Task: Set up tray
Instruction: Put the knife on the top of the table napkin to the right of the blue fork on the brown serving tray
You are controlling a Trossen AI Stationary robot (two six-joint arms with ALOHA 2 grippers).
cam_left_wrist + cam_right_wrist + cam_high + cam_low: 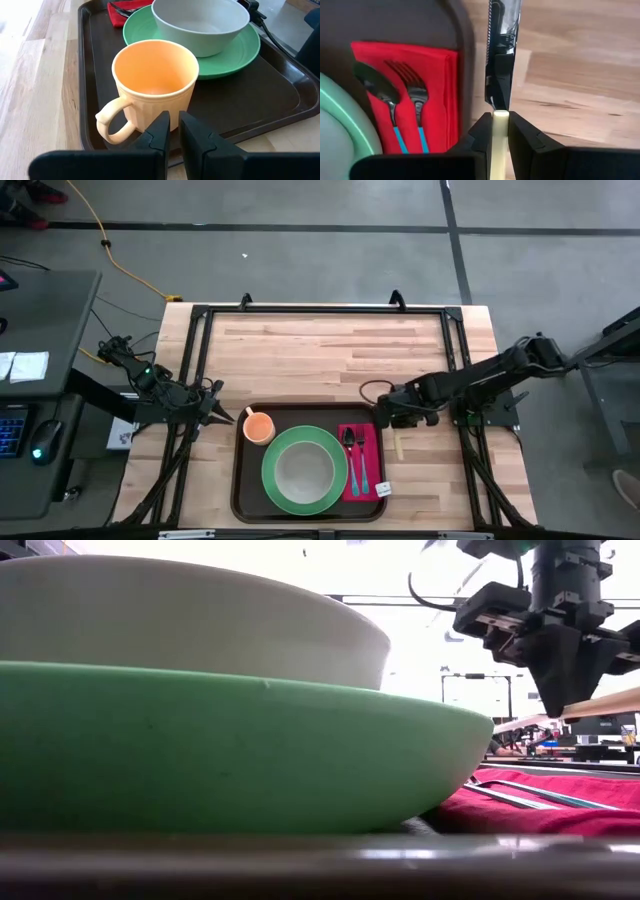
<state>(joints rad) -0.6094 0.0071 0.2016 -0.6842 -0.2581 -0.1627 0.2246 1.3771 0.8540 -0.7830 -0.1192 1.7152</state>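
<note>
The dark brown tray lies at the table's near middle. On it stand an orange mug at the far left and a grey bowl in a green plate. A red napkin at the tray's right carries a spoon and a fork. My right gripper hangs just right of the tray's right rim, shut on a knife with a pale handle. My left gripper waits left of the mug, its fingers a narrow gap apart with nothing between them. My right gripper pinches the knife's pale handle between its two fingers, close to where the blade begins. The fingers come steeply from above and lie across the knife. The dark serrated blade reaches toward the table's far edge, over bare wood beside the tray's rim.
A black frame runs around the wooden tabletop, which shows bare wood behind the tray. A strip of bare wood lies right of the tray. A desk with a keyboard and mouse stands off the table's left.
</note>
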